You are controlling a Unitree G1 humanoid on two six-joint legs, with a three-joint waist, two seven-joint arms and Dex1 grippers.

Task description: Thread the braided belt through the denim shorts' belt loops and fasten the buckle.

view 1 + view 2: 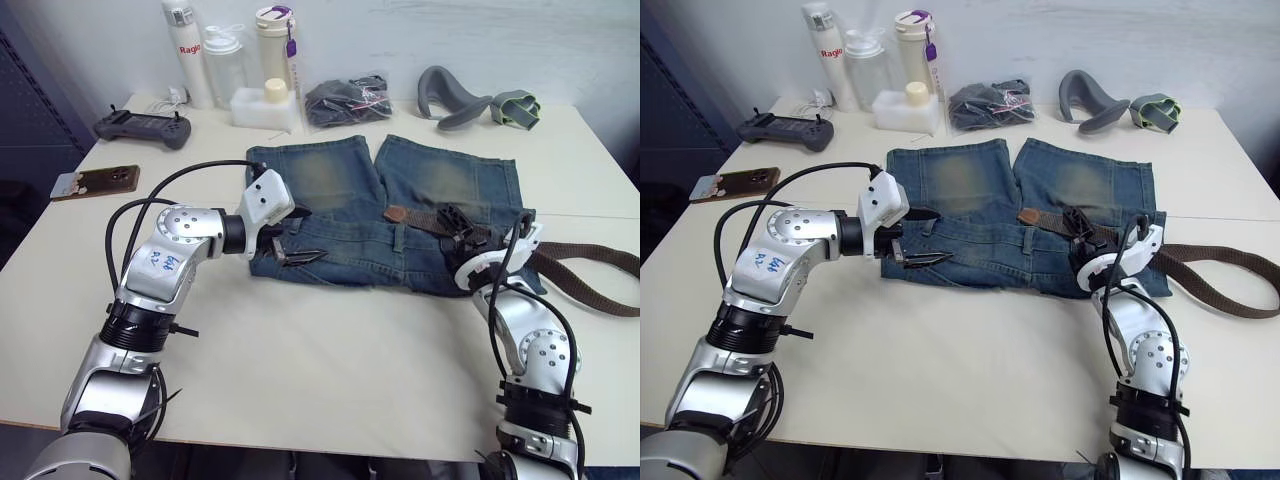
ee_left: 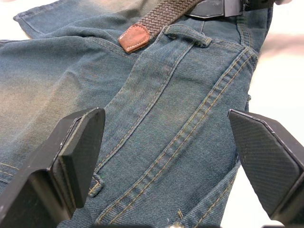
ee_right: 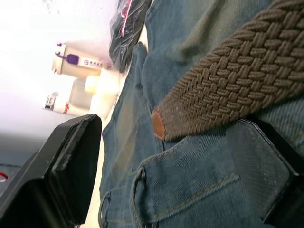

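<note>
The braided belt lies across the waistband of the denim shorts, its plain brown tip resting on the denim just beside the right end effector. The strap runs away from that end effector to the robot's right, off the shorts and onto the table, where it curves back in a loop. The buckle cannot be made out.

Right end effector: fingers spread apart, one under the strap and the other clear of it; it grips nothing. One belt loop sits just beneath the belt tip, near these fingers.

Left end effector: open, fingers wide apart, poised over the waistband at the shorts' left end, well apart from the belt tip. A second belt loop lies beside its fingers.

Beyond the shorts, far from both end effectors: bottles, a dark bundle in a clear bag, a game controller and a phone.
</note>
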